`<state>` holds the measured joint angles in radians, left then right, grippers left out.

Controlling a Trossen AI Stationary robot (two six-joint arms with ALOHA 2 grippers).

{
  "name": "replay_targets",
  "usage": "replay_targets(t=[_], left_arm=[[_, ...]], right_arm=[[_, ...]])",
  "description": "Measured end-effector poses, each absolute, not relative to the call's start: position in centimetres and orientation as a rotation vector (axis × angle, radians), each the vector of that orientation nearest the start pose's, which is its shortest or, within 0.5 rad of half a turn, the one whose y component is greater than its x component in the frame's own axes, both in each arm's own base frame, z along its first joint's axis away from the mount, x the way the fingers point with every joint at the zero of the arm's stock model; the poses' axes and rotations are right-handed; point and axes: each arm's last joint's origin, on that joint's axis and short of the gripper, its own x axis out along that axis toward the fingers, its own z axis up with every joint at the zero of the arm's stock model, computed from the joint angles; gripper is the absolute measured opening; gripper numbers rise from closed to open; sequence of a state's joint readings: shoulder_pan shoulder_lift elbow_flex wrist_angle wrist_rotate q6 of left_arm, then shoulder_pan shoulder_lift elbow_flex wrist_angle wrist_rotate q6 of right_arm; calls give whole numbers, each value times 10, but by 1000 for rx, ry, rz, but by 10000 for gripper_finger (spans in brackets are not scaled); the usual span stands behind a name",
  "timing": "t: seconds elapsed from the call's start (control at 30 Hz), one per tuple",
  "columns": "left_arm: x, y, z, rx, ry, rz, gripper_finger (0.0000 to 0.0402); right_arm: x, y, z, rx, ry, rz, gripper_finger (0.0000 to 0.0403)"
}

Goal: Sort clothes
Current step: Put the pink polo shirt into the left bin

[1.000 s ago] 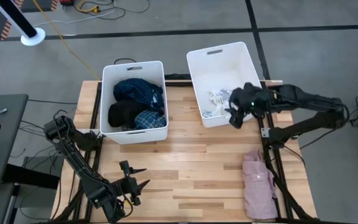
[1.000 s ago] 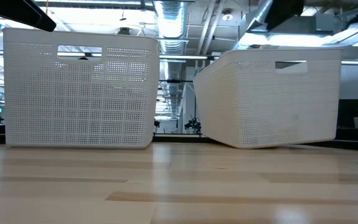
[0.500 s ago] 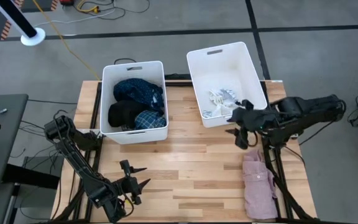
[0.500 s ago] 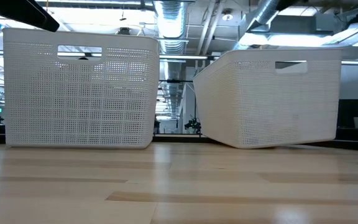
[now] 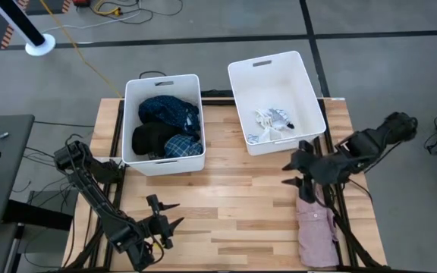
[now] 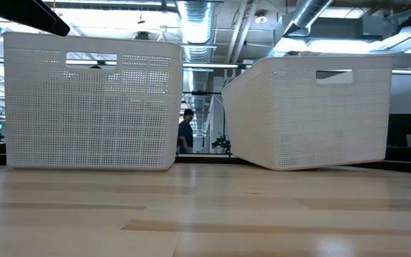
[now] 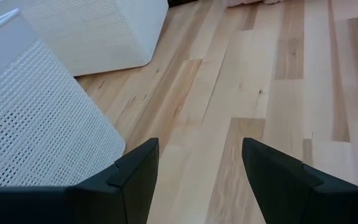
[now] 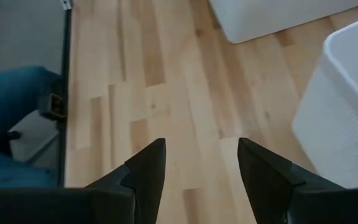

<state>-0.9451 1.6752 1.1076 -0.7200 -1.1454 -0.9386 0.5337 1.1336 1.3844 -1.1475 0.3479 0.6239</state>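
**Bright, even light from above**

Ceiling lamps [image 6: 191,11] give soft, short shadows. The wooden table [image 5: 226,212] shows mild glare in the low view. Both wrist views are slightly blurred near the fingers; the room background looks hazy.

We see that the right gripper [image 5: 294,174] has moved. A moment ago it was up over the front edge of the right bin [image 5: 307,92], just above the white clothes [image 5: 271,121] inside. Then it pulled back toward the near side of the table [image 5: 226,205]. Now it hangs over the wood in front of that bin, right at the top end of the pink garment [image 5: 316,225], with its fingers apart and nothing in them. The arm behind it has folded in closer to the table's right edge. In the low view, a person [image 6: 185,133] now shows far off in the gap between the two bins, where nobody stood before.
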Motion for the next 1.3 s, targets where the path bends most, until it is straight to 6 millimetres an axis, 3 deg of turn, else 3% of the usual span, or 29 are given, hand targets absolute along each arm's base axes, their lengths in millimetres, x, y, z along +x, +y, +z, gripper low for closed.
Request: replay_targets(t=[0.37, 0.9, 1.3], left_arm=[[204, -233, 209, 240, 472, 430, 224], [227, -212, 209, 318, 502, 505, 224], [249, -209, 214, 394, 524, 443, 224]], right_arm=[[159, 109, 361, 277, 910, -89, 214], [132, 141, 335, 455, 1007, -112, 214], [117, 185, 304, 572, 1160, -248, 214]])
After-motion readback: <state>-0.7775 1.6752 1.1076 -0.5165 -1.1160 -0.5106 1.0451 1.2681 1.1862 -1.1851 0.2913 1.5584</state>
